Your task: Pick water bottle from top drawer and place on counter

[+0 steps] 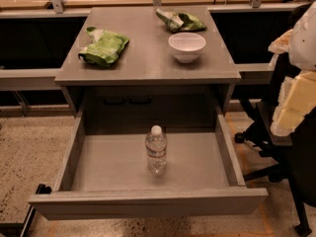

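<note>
The water bottle [156, 152] is clear with a white cap and a thin label band. It stands upright in the middle of the open top drawer [148, 201], which is pulled out toward me. The grey counter [148, 53] lies above and behind the drawer. My gripper [292, 105] shows as white and cream parts at the right edge of the view. It is well to the right of the drawer, higher than the bottle, and touches nothing.
A white bowl [186, 46] sits on the counter's right side. One green bag [103, 47] lies at the left and another [180, 19] at the back right. A black office chair [276, 152] stands close to the drawer's right wall.
</note>
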`<state>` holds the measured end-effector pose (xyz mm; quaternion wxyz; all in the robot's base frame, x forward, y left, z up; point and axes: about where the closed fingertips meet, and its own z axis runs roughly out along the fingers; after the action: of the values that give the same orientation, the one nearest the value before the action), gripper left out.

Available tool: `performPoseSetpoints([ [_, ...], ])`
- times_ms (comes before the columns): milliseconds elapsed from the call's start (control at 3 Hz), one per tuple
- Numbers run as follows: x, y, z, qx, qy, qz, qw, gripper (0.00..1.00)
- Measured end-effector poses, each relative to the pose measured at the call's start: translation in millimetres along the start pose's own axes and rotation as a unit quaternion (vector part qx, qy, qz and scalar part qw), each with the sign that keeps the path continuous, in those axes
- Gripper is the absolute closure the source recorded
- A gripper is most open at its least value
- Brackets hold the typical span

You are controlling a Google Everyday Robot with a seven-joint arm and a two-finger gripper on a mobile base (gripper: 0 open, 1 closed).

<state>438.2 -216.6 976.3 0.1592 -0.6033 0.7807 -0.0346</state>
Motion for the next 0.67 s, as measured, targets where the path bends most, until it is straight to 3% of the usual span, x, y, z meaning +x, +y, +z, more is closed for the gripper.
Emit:
performPoseSetpoints([
  [333,0.0,0.0,0.0,0.0,0.0,0.0,1.0,0.0],
  [667,-19.3,3.3,24.1,-0.009,-0.061,-0.008,0.998,0.0],
])
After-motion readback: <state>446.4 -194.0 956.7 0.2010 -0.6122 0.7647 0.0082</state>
